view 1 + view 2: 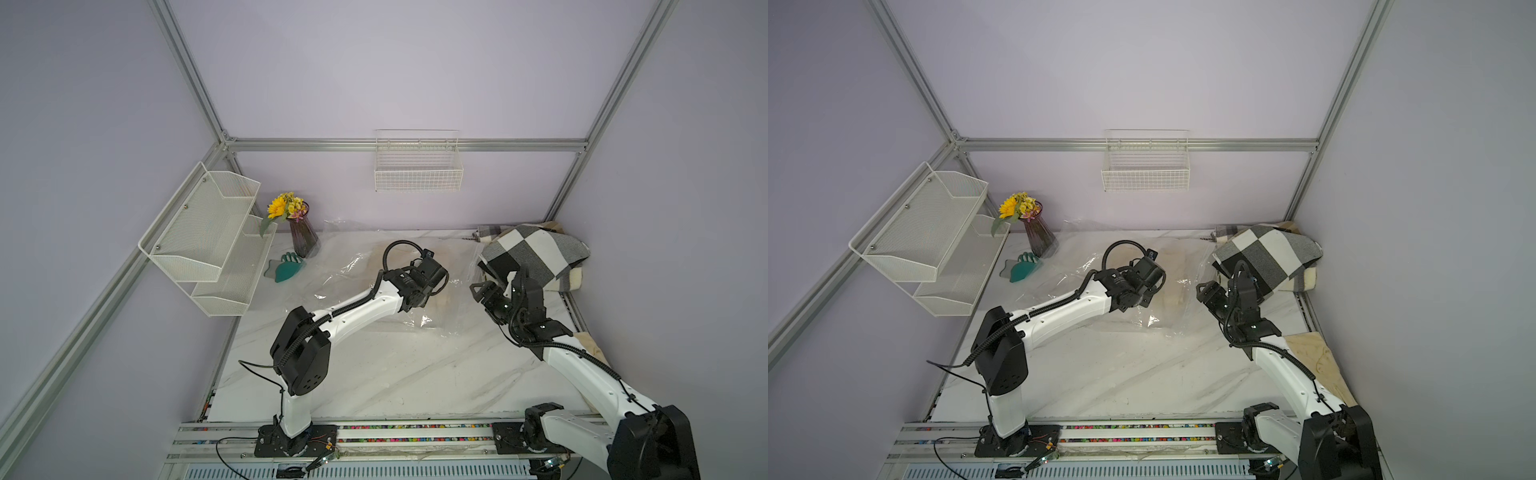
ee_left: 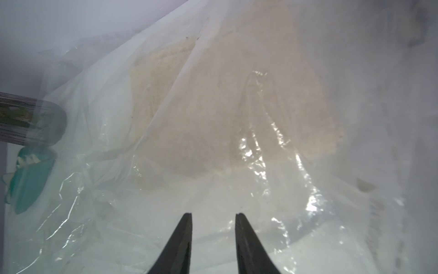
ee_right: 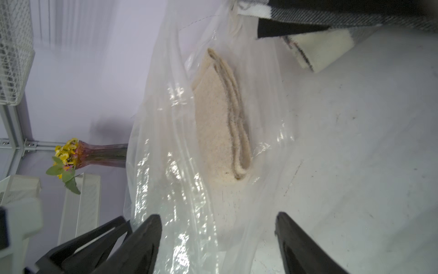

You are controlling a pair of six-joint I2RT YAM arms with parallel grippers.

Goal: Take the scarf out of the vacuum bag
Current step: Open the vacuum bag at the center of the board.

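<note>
At the far middle of the table (image 1: 374,374), we saw the scarf (image 3: 218,118) folded inside the vacuum bag (image 1: 345,274); our left gripper (image 2: 213,214) and right gripper (image 3: 218,214) stood open, gripping nothing, so the pull-out remained.

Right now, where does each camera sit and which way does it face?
Both top views: high behind the robot, looking down on the table; left arm, right arm show.
Left wrist: on its arm, facing the vacuum bag; jaws show, apart.
Right wrist: on its arm, facing the scarf inside the bag; jaws show, wide.
Shared: both wrist views show the scarf.
</note>
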